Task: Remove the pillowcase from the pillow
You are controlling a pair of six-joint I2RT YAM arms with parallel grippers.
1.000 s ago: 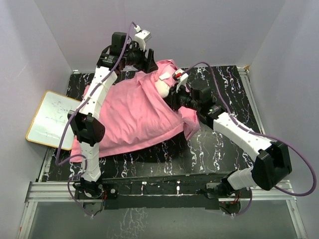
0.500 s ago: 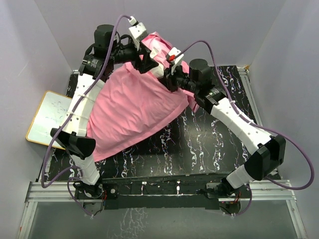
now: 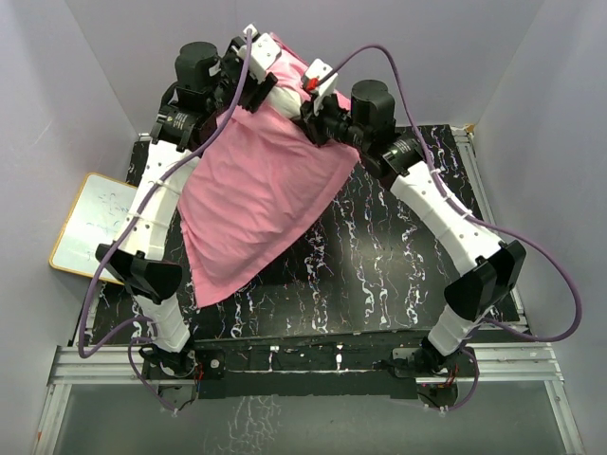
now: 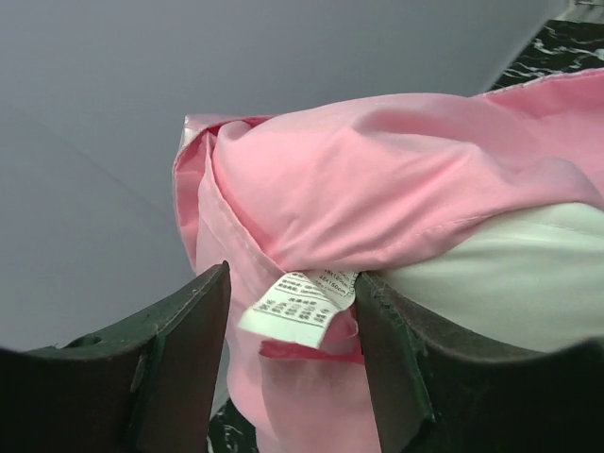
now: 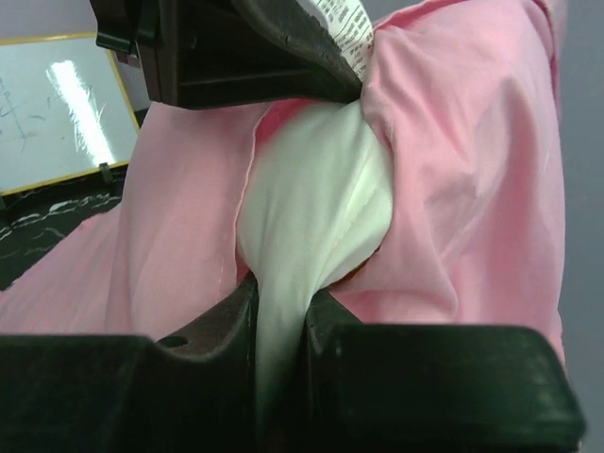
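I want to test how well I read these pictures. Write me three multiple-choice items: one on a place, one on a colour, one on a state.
1. Where is the whiteboard?
A) at the left side of the table
B) beneath the right arm
C) at the far right corner

2. What colour is the fabric pinched by the right gripper?
A) pink
B) white
C) yellow

3. How is the pillowcase?
A) folded flat
B) held up, with the pillow inside
C) fully off

Answers:
1 A: it lies beside the left arm.
2 B: white pillow fabric sits between its fingers.
3 B: the left gripper is part open around its hem, and white shows in its opening.
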